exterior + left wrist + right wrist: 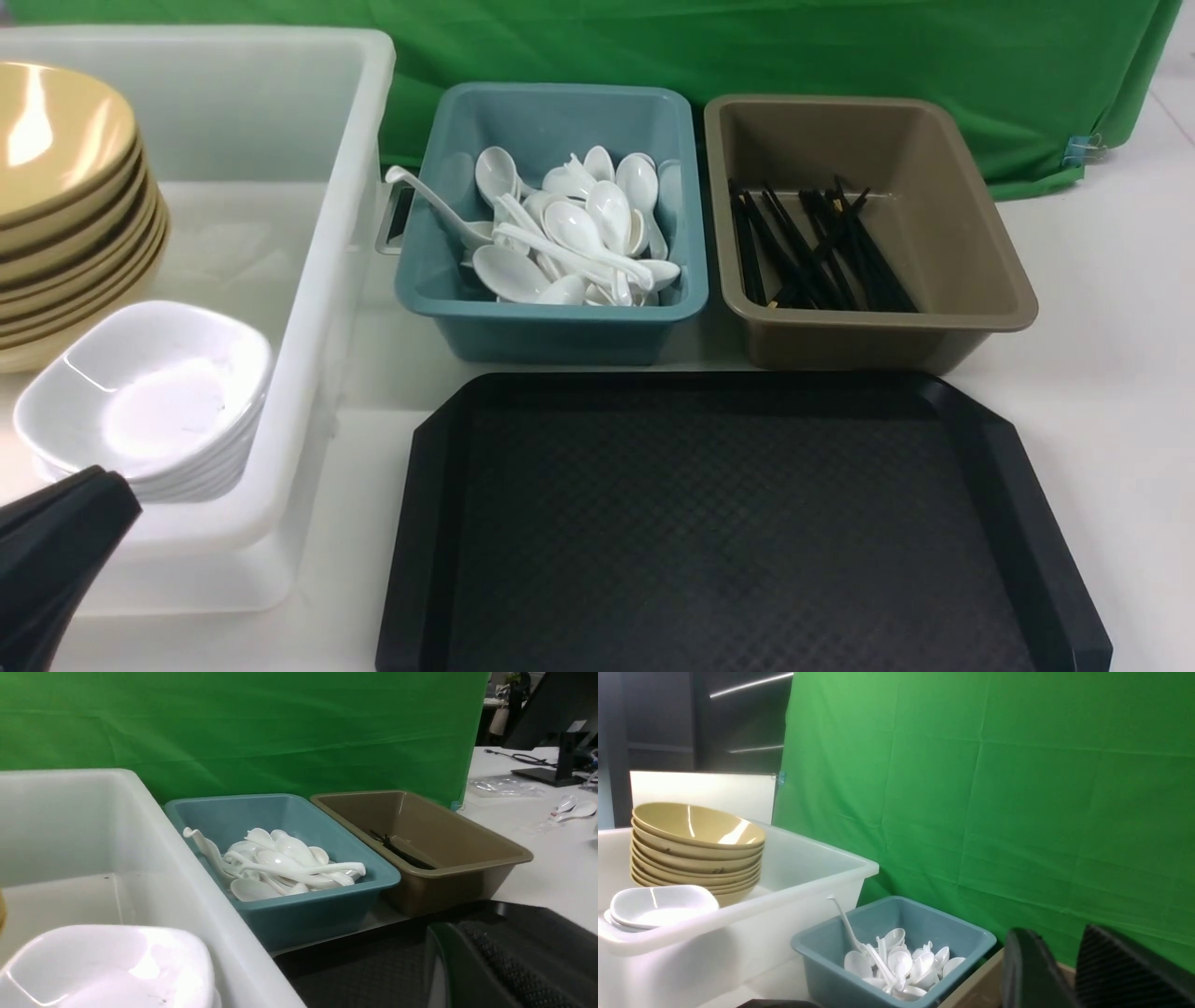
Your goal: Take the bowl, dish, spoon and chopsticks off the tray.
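Chopsticks (822,247) in brown tub (971,280), well clear of parted, empty right gripper (1069,970).

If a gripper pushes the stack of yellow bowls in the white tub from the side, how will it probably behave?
The stack of yellow bowls looks glossy, so the upper bowls would probably slide. It already leans unevenly inside the white tub, so it could tip. Being many deep, it is likely heavy.

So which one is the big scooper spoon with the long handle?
Find the teal tub behind the black tray, full of white spoons. The ladle lies at its left side. Only its long thin handle pokes over the tub's rim.
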{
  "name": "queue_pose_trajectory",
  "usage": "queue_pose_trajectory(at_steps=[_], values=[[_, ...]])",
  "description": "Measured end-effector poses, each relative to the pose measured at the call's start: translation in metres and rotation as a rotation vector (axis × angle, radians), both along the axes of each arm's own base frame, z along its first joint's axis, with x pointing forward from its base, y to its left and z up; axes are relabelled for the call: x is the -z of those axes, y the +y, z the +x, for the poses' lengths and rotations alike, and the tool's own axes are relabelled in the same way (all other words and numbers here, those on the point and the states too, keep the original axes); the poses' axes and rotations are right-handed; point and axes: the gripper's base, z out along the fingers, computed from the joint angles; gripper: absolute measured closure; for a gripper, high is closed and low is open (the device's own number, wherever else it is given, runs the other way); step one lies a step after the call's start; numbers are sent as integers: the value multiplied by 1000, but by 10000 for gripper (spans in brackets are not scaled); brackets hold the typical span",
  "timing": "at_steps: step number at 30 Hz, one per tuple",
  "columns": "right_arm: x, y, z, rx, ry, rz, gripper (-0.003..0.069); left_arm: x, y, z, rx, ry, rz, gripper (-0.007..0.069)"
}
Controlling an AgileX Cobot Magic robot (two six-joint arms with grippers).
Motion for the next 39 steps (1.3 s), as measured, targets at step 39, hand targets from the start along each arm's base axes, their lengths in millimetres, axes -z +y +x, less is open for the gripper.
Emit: queue_pose_trajectory(at_steps=[39], values=[[0,0,0,0,1,1,420,88,25,1,-412,147,169,622]])
